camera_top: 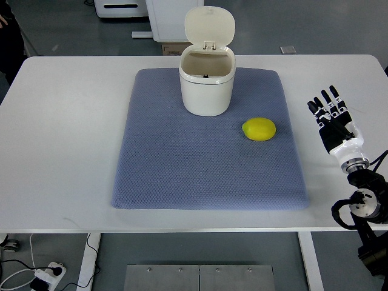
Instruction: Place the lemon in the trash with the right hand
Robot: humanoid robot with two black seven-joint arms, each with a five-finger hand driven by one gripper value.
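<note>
Lemon (259,129), smooth, oval and bright yellow, is lying on the right part of a blue-grey mat (200,176), apart from everything else. Behind it and to its left, a small cream trash bin (206,88) is standing upright near the mat's far edge, its rounded lid (210,27) tipped back and open; the little of its interior that is showing looks bare. The mat's surface is finely quilted and is covering the middle of a plain white table (60,151). The right hand (332,118) is hovering over bare tabletop beyond the mat's right edge, its black fingers (320,106) stretching out and gripping nothing.
</note>
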